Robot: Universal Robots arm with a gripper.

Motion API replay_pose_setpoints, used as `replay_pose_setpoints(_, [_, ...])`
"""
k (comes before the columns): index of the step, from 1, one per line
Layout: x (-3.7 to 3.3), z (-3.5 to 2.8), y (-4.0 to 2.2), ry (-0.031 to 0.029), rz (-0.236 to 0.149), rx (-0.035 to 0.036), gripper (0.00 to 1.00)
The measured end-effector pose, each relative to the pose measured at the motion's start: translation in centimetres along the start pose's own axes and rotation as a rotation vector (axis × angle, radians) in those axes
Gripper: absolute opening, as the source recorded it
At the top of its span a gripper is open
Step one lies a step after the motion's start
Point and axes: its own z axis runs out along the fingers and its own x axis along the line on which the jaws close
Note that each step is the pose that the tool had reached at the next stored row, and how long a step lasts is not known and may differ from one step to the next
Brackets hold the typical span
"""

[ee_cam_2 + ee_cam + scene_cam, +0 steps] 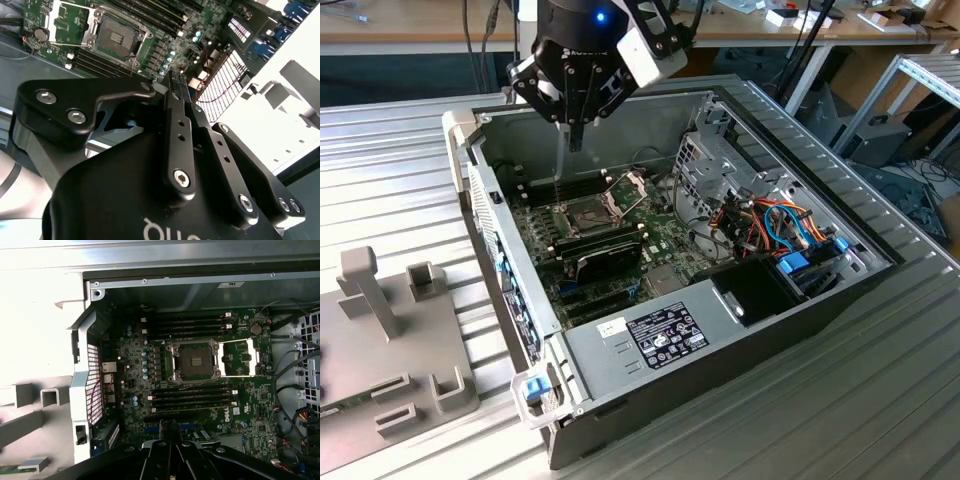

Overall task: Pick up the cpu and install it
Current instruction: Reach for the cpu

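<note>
My gripper (576,140) hangs over the open computer case, above the motherboard's back edge, with its fingers pressed together. Nothing is held between the fingertips. The gripper (179,86) also shows in the first wrist view (168,432). Below it lies the cpu socket (195,362), bare and dark inside. Its hinged metal frame (240,357) is swung open beside it. The socket (588,213) is a little nearer the camera than the gripper and well under it.
Memory slots (192,322) run along both sides of the socket. A long black module (608,252) sits in front of it. A drive cage (720,150) and coloured cables (775,225) fill the exterior view's right. A grey fixture (390,330) stands outside the case on the exterior view's left.
</note>
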Motion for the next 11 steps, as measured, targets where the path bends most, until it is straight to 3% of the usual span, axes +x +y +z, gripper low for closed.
replay_pose_setpoints(11, [0.69,-0.02,-0.05,0.0000,0.000,0.0000,0.11])
